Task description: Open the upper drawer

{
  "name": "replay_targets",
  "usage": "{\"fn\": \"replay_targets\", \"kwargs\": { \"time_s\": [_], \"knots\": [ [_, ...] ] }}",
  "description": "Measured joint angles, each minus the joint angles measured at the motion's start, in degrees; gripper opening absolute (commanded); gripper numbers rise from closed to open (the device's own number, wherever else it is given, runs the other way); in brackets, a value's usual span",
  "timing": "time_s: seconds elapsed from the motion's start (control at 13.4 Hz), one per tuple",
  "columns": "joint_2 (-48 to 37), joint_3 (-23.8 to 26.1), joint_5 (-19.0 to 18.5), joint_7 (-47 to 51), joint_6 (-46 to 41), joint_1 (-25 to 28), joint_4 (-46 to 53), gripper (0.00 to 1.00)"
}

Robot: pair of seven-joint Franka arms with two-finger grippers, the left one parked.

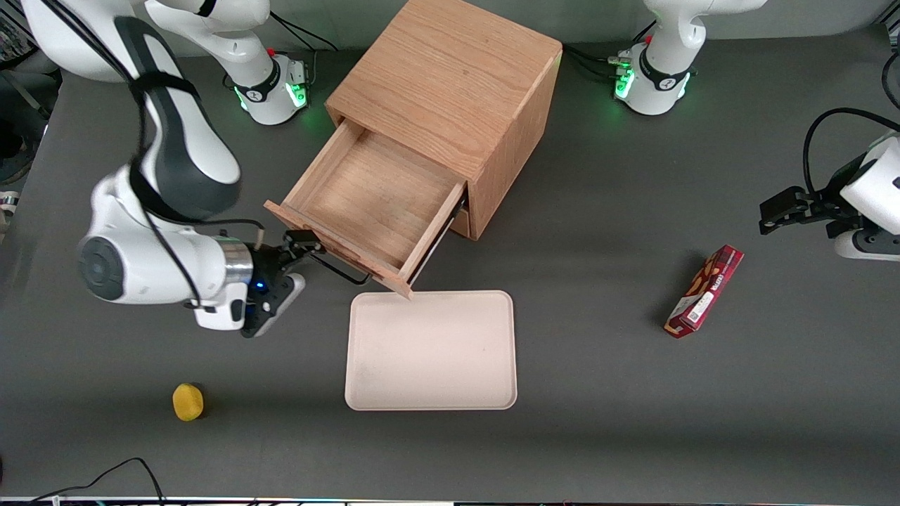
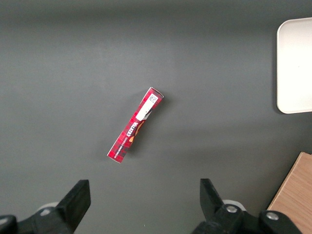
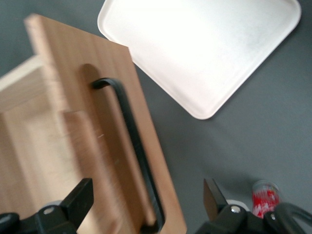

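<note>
The bench (image 1: 633, 422), dark grey, carries it all. Biggest on it is the wooden cabinet (image 1: 450, 91), near the edge farthest from the front camera, and there's the upper drawer (image 1: 369, 204) drawn well out of it toward the camera, its bare wooden floor showing (nothing inside). Nearer the camera, the pale tray (image 1: 430, 351) lies flat, and the drawer's front corner just overhangs the tray's rim. Now the gripper (image 1: 304, 247): it sits at the drawer's front panel, at the end of the black handle (image 1: 343, 270) toward the working arm's end of the bench. From the wrist, its fingers (image 3: 78, 200) stand apart, the handle (image 3: 134, 146) running between them, not clamped. Toward the parked arm's end lies the red snack box (image 1: 705, 292), well apart from the tray. Smallest, the yellow object (image 1: 188, 401), by the bench's near edge.
</note>
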Motion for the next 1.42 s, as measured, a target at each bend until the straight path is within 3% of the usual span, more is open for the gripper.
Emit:
{"fn": "replay_targets", "kwargs": {
  "time_s": [0.22,0.67,1.05,1.2,1.42],
  "knots": [
    [-4.05,-3.16,-0.64,7.53,-6.28,-0.07,4.05,1.00],
    [-18.45,-8.86,-8.96,20.65,-16.27,-0.10,1.04,1.00],
    [-30.12,-14.75,-13.29,20.97,-10.51,-0.32,-19.10,1.00],
    [-31.40,-14.73,-15.65,21.13,-9.56,-0.10,-21.33,1.00],
    [-31.36,-14.67,-15.87,27.12,-6.15,0.17,-20.73,1.00]
  ]
}}
